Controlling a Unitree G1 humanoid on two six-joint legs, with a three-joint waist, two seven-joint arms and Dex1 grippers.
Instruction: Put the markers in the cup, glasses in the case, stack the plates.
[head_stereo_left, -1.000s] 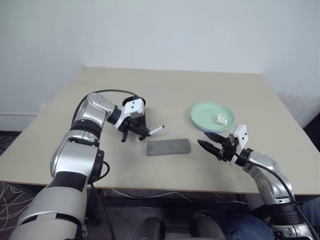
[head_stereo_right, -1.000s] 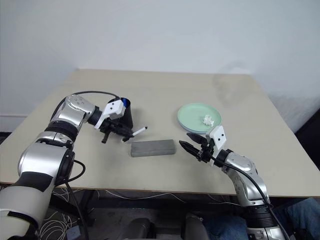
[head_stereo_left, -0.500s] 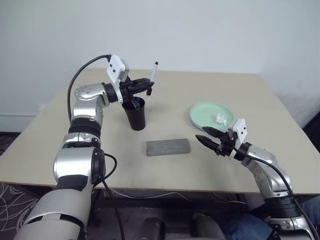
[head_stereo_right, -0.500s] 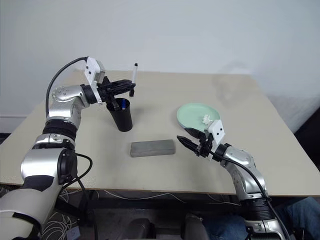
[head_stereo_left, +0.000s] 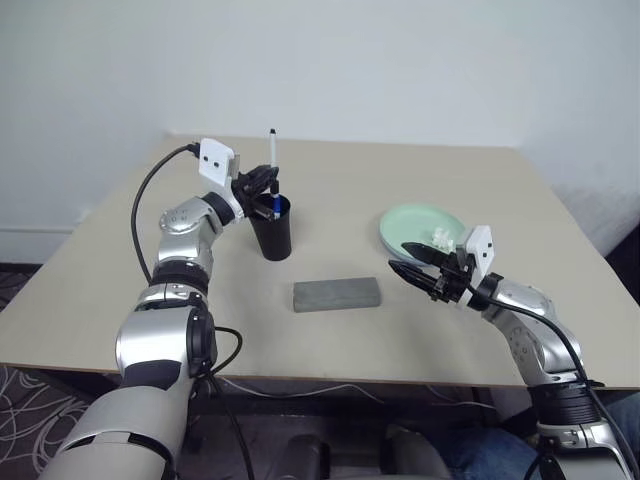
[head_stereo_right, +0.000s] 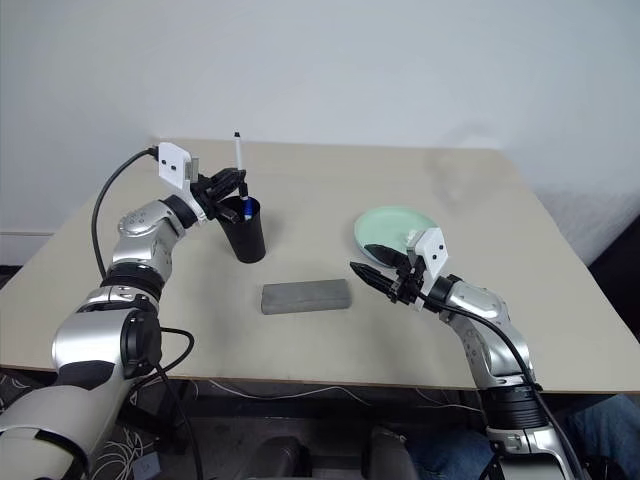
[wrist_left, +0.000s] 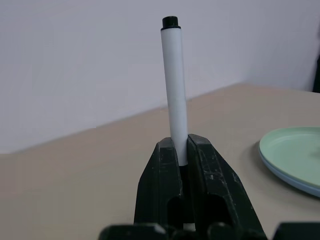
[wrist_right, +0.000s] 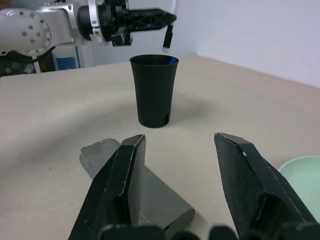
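Holding the black-capped marker (head_stereo_left: 272, 150) upright above the cup (head_stereo_left: 271, 229), the left gripper (head_stereo_left: 268, 187) is clamped on it; 1 blue-capped marker (head_stereo_left: 276, 207) inside; right gripper (head_stereo_left: 415, 272) apart, empty; case (head_stereo_left: 337, 294) lid down, plates (head_stereo_left: 405, 226) stacked.

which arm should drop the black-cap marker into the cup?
Left. Its end effector is shut on the black-cap marker, held upright just above the cup rim. The right end effector is open and empty, by the plates.

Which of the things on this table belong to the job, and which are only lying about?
Belong to the job: black-capped marker in the left gripper, blue-capped marker in the cup, grey case, stacked plates.
Only lying about: crumpled white paper on the plates.
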